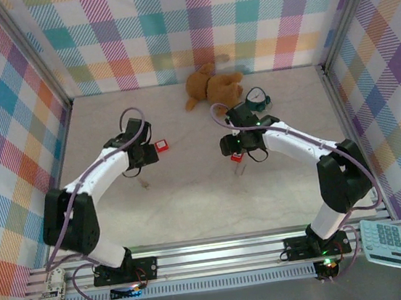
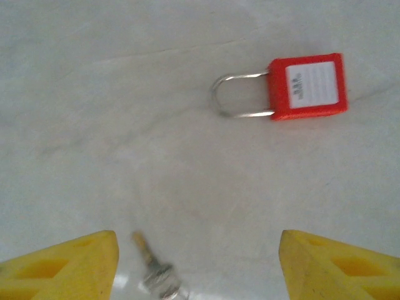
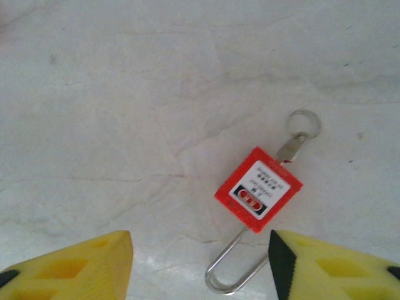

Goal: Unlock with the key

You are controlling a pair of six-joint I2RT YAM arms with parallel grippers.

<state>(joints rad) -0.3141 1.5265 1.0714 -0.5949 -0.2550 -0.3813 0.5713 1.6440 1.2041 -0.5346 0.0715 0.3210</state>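
A tiny silvery key (image 2: 153,269) lies blurred on the pale table between my left gripper's (image 2: 199,269) yellow fingers (image 2: 62,265), close to the left one. That gripper is open and holds nothing. A red padlock (image 2: 309,86) lies farther ahead on the right, its shackle pointing left. From above, the left gripper (image 1: 140,165) sits just left of this padlock (image 1: 161,147). My right gripper (image 3: 200,269) is open over a second red padlock (image 3: 258,189), whose shackle (image 3: 237,272) reaches toward the right finger (image 3: 337,265). A silvery key with a ring (image 3: 294,142) sticks out of its far end.
A brown teddy bear (image 1: 211,86) and a small teal object (image 1: 257,100) lie at the back of the table (image 1: 192,202). Checkered walls close off three sides. A calculator (image 1: 385,243) and a white handset (image 1: 50,296) rest on the front rail.
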